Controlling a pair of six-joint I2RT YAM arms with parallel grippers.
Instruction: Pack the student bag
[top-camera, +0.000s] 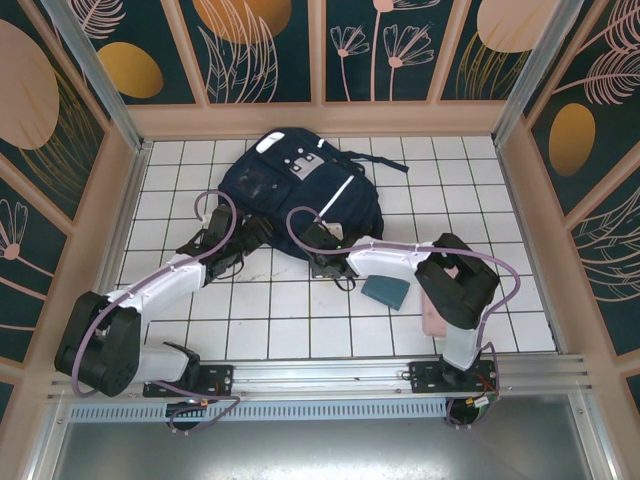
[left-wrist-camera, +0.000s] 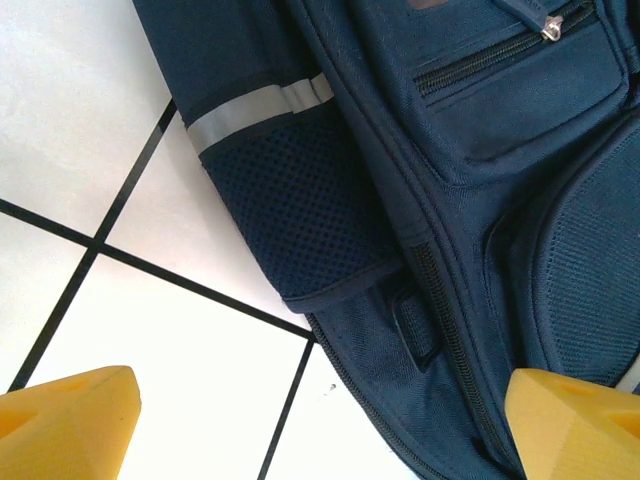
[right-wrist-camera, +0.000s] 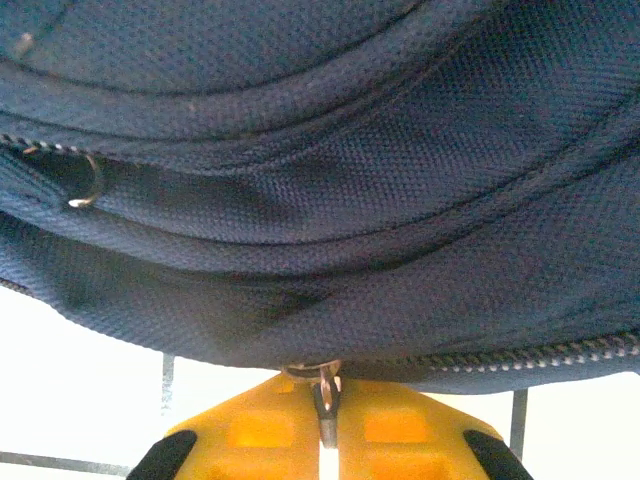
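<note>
**While the bag lies flat, a zip is gripped**

Where the white-tiled surface (top-camera: 270, 320) spreads, the student bag (top-camera: 290, 190) lies flat at upper centre — pale patches toward the top edge. A flat teal item (top-camera: 385, 290) rests at lower right of it. By the bag's lower left edge the left pincer (left-wrist-camera: 320, 425) stands released, tips (left-wrist-camera: 70, 420) wide — one over tile, one over fabric. Against its lower edge the right pincer (right-wrist-camera: 327, 435) is clenched on a zip pull (right-wrist-camera: 325, 392).
</note>
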